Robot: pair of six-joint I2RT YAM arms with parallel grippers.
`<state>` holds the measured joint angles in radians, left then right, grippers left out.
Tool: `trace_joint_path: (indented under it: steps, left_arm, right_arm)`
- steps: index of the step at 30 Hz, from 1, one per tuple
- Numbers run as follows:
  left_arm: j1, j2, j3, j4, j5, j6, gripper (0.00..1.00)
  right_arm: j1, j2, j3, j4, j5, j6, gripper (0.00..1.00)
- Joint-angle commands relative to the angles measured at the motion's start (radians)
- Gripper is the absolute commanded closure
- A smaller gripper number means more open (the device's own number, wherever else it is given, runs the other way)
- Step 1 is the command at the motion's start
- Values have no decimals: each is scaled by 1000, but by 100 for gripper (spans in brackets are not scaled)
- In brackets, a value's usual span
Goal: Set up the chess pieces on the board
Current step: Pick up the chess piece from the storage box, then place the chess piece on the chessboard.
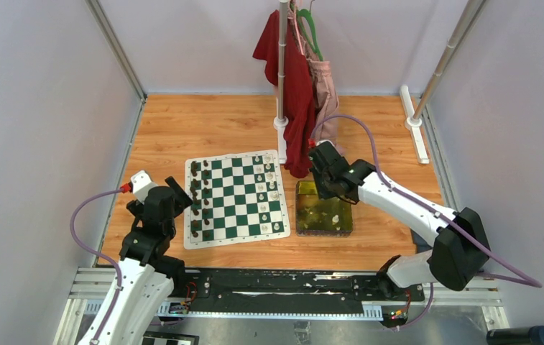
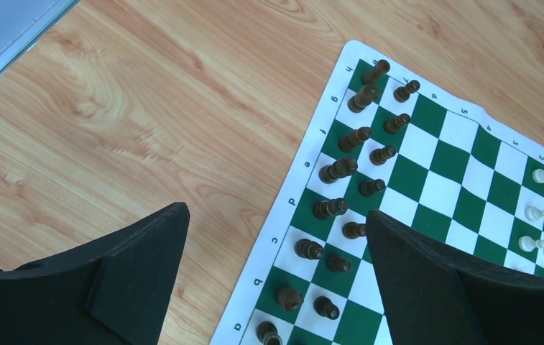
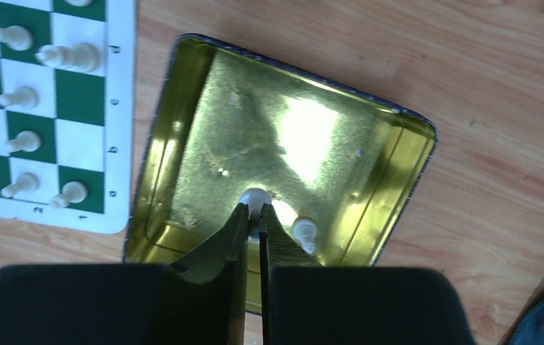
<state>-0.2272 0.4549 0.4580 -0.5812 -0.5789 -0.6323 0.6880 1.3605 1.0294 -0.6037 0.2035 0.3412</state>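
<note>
Chessmen (image 3: 21,141) of cream-white plastic mostly stand on the green-and-white chess mat (image 3: 78,97) left of my right end effector (image 3: 252,215), which is clamped on one more chessman (image 3: 256,198) above the yellow-green metal tray (image 3: 204,144); another pawn (image 3: 305,231) waits inside.

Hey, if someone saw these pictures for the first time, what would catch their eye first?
The green-and-white chess board mid-table, dark chessmen lined along its left edge and cream-white chessmen along its right. Right of it, the right tool pinches a cream-white pawn above a shiny yellow-green tray. A red garment hangs behind.
</note>
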Motion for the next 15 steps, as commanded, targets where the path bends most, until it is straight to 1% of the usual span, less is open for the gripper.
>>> trace_joint_path:
  steps: [1, 9, 15]
  left_arm:
    - [-9, -13, -13, -13, -33, -15, 0]
    - [-9, -17, -13, -14, -37, -17, 0]
    - [-9, -19, -15, -12, -36, -17, 0]
  right_arm:
    - [95, 28, 69, -57, 13, 2, 100]
    - [245, 124, 150, -69, 35, 24, 100]
    - [322, 197, 203, -70, 43, 33, 100]
